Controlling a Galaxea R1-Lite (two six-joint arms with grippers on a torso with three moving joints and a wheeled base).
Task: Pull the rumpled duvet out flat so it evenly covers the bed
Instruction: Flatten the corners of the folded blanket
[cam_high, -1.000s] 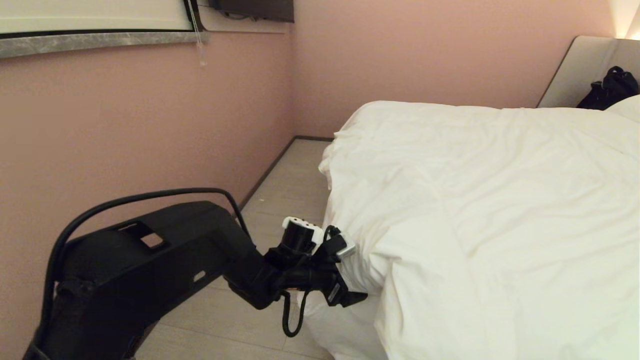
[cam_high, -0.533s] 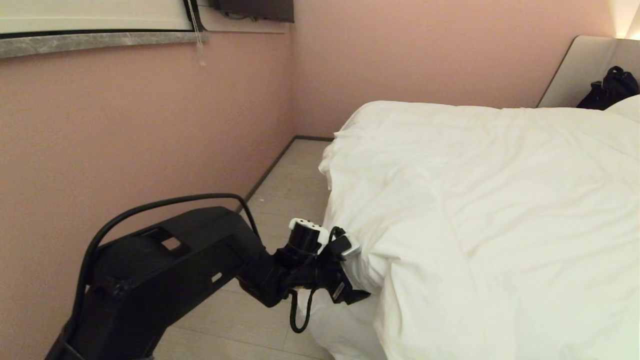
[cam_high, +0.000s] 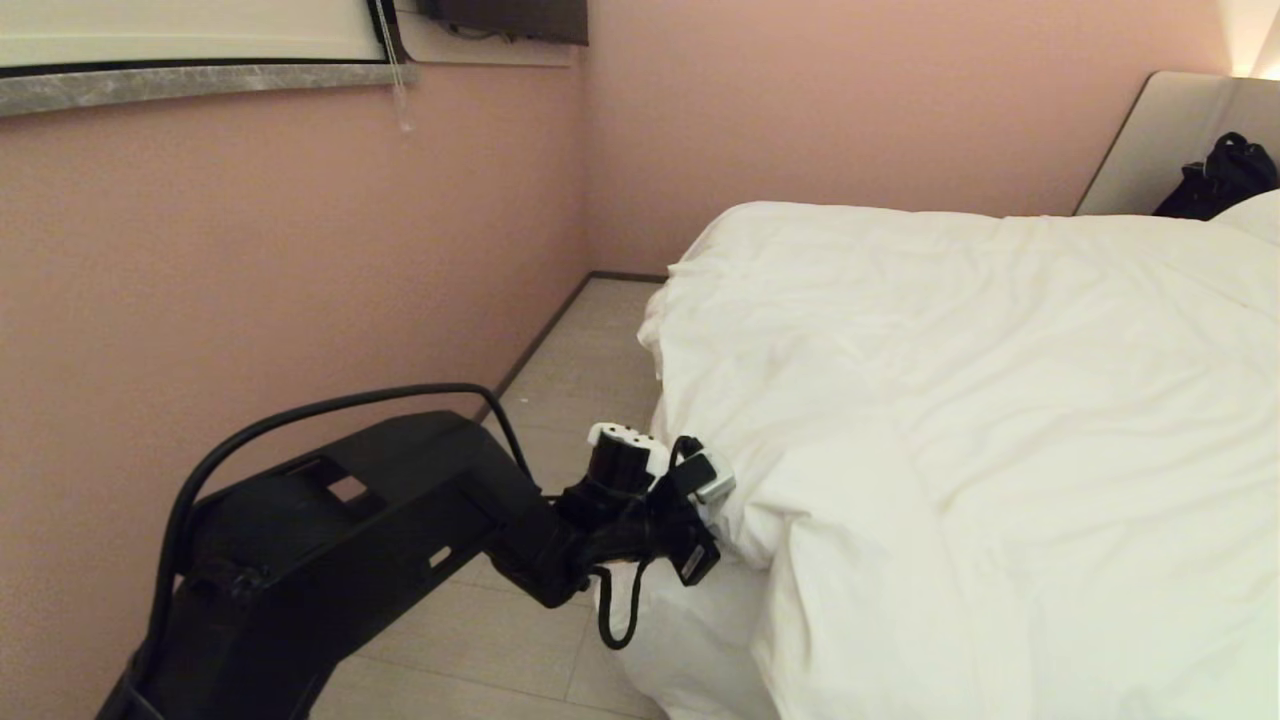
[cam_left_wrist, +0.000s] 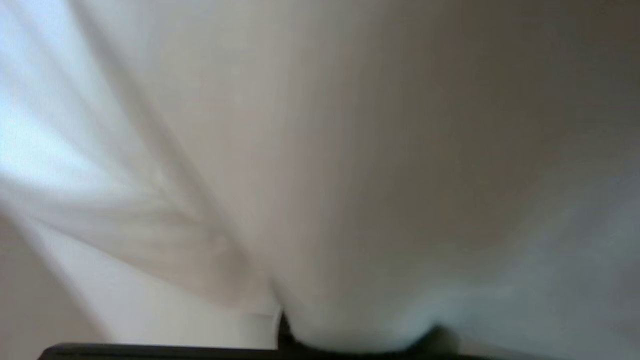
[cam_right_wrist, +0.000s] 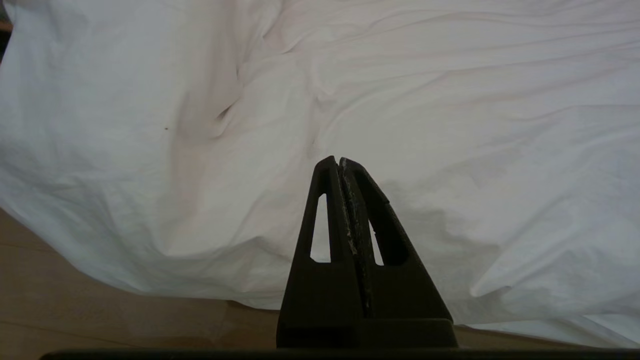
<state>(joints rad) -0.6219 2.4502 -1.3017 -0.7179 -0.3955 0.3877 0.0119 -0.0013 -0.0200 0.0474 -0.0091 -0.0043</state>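
Observation:
The white puffy duvet (cam_high: 950, 400) lies creased over the bed, of which only the beige headboard (cam_high: 1150, 140) shows, at the far right. The duvet's near left corner hangs over the bed's side. My left gripper (cam_high: 728, 528) is pushed into that corner with its fingertips buried in the fabric, shut on a fold of the duvet. White cloth (cam_left_wrist: 350, 175) fills the left wrist view and bulges over the jaws. My right gripper (cam_right_wrist: 340, 162) is shut and empty, held just off the duvet's hanging edge (cam_right_wrist: 450, 100); it is outside the head view.
A pink wall (cam_high: 250, 280) runs close along the left, leaving a narrow strip of pale floor (cam_high: 570, 390) beside the bed. A black bag (cam_high: 1215, 175) and a white pillow (cam_high: 1255, 215) sit by the headboard. A window sill (cam_high: 200, 85) juts out up on the left.
My left gripper pushed up and right into the duvet's corner and went from open to shut on the fabric; the corner bunched up around it. The right arm stayed still.

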